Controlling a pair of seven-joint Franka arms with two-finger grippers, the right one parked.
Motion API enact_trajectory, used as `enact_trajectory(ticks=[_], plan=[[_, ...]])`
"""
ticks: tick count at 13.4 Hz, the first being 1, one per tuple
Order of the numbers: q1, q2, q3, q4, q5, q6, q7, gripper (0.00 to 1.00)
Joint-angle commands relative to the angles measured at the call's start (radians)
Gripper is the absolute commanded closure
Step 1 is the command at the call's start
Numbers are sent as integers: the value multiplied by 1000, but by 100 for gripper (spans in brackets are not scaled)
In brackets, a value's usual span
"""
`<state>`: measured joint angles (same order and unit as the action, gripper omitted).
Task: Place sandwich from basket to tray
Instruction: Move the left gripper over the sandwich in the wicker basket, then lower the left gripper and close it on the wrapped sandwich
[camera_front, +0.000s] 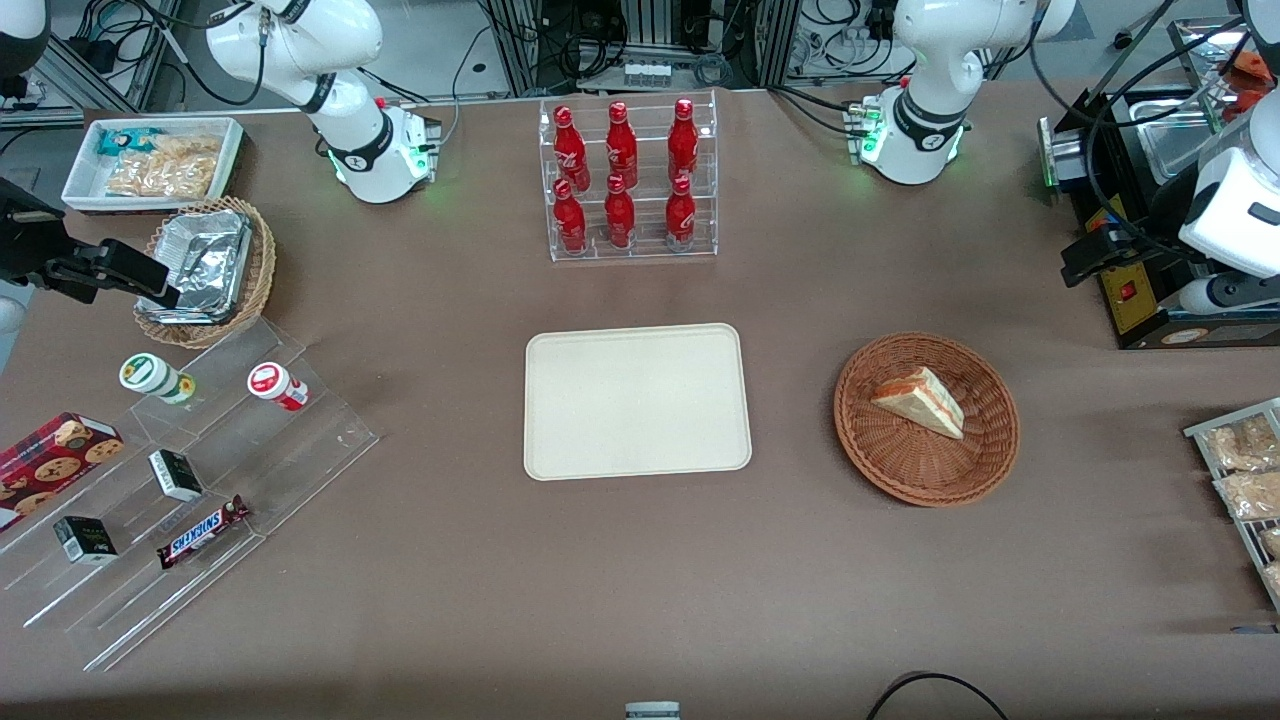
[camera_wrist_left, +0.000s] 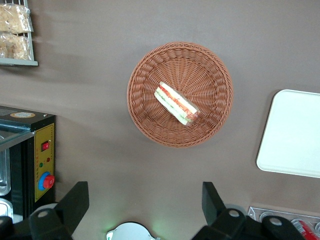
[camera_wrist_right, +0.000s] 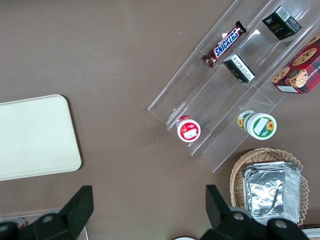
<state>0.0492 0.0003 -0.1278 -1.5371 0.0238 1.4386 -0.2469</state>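
Brown-clothed table (camera_front: 640, 600), cluttered cables

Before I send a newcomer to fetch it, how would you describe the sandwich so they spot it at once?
Start at the cream tray mid-table; toward the working arm's end sits a reddish-brown wicker basket. In it lies the sandwich, a pale bread wedge with orange-red and green layers. The hand hangs open above.

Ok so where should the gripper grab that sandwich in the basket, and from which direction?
From above: the sandwich rests on its side inside the basket. Close the fingers across its two long bread faces, mid-length. The gripper is open, high above, holding nothing.
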Motion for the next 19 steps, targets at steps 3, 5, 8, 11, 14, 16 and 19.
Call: enact_trajectory(ticks=[3, 5, 8, 11, 14, 16, 19], plan=[[-9, 1, 5, 14, 16, -35, -15, 0], [-2, -5, 7, -62, 18, -40, -25, 0], [-3, -43, 5, -289, 19, 141, -64, 0], [-8, -66, -3, -490, 21, 403, -367, 0], [-9, -106, -32, -681, 16, 699, -720, 0], [-9, -57, -68, -683, 18, 776, -955, 0], [-11, 18, -107, -690, 19, 830, -1016, 0]])
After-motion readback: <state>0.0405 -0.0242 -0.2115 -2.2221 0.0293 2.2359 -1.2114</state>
